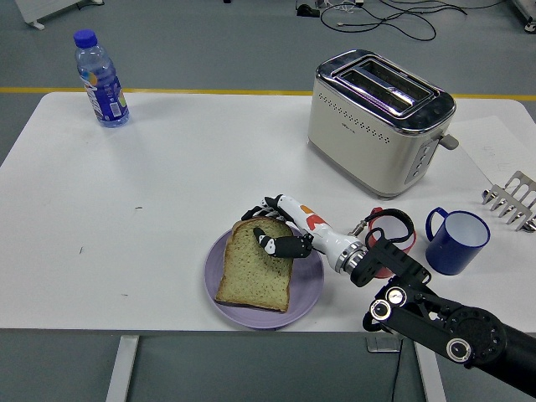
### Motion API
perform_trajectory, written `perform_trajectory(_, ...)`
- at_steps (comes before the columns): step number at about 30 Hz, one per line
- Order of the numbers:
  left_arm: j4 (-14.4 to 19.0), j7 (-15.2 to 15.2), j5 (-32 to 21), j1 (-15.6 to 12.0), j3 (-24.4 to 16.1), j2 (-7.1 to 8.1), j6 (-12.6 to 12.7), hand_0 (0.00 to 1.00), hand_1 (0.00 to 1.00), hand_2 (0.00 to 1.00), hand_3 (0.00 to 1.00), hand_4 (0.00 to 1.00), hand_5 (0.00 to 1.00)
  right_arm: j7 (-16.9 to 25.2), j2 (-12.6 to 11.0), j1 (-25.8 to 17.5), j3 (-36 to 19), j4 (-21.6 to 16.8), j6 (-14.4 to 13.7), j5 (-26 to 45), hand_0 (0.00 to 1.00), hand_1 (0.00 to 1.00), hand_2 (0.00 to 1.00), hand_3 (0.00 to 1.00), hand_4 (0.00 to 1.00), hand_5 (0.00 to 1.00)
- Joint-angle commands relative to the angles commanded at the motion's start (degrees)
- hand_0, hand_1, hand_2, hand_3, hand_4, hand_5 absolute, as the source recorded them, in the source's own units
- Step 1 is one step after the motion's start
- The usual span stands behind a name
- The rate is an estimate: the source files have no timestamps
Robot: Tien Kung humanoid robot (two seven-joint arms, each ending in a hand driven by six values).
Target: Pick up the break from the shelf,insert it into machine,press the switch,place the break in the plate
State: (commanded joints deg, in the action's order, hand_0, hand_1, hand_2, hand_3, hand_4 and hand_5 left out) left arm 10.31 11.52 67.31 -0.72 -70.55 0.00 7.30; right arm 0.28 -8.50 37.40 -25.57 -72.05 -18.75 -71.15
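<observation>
Bread (258,270) is held over the purple plate (309,286), near the table's (184,184) front edge. Your right hand (280,228) sits at the slice's upper right corner: the thumb presses on top of the crust and the fingers (256,211) curl round the far edge, so the hand grips the bread. Your right arm comes in from the lower right corner. Toaster (378,117) stands well behind, slots empty. Blue mug (456,241) and a metal rack (512,201) are at the right; a red mug stands just beside the wrist. Water bottle (100,79) stands at the far left corner.
</observation>
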Motion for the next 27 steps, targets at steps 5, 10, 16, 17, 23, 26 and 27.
perform_trajectory(5,0.0,0.1,0.5,-0.2,-0.4,0.0,0.0,0.679,0.665,0.695,0.813,0.517,0.998,0.0,-0.1,-0.2,-0.2,-0.1,0.9,-1.0,0.695,0.679,0.693,0.666,0.574,0.002)
perform_trajectory(10,0.0,0.2,1.2,-0.4,-0.8,0.0,-0.1,0.678,0.665,0.696,0.812,0.518,0.998,0.0,-0.3,-0.4,-0.5,-0.5,2.2,-2.2,0.753,0.723,0.762,0.72,0.597,0.002)
perform_trajectory(16,0.0,0.1,1.2,-0.4,-0.8,0.0,-0.2,0.678,0.665,0.696,0.812,0.517,0.998,0.5,-0.3,-0.3,-0.6,-0.9,2.8,-3.2,0.843,0.794,0.823,0.778,0.624,0.002)
perform_trajectory(17,0.0,0.1,1.1,-0.4,-0.7,0.0,-0.2,0.678,0.665,0.696,0.812,0.517,0.998,0.8,-0.2,-0.3,-0.7,-0.9,2.7,-3.4,0.843,0.794,0.823,0.778,0.624,0.002)
perform_trajectory(23,0.0,0.0,0.8,-0.2,-0.6,0.0,-0.2,0.679,0.665,0.696,0.812,0.517,0.998,2.2,-0.2,0.0,-1.0,-1.2,2.3,-3.6,0.876,0.828,0.853,0.81,0.638,0.002)
perform_trajectory(26,0.0,0.0,0.7,-0.1,-0.5,0.0,-0.2,0.679,0.665,0.696,0.812,0.517,0.998,3.3,-0.2,0.1,-1.2,-1.5,2.4,-4.2,0.876,0.828,0.853,0.81,0.638,0.002)
perform_trajectory(27,0.0,0.0,0.6,-0.1,-0.5,0.0,-0.2,0.679,0.665,0.696,0.812,0.517,0.998,3.6,-0.2,0.2,-1.3,-1.6,2.3,-4.4,0.876,0.828,0.853,0.81,0.638,0.002)
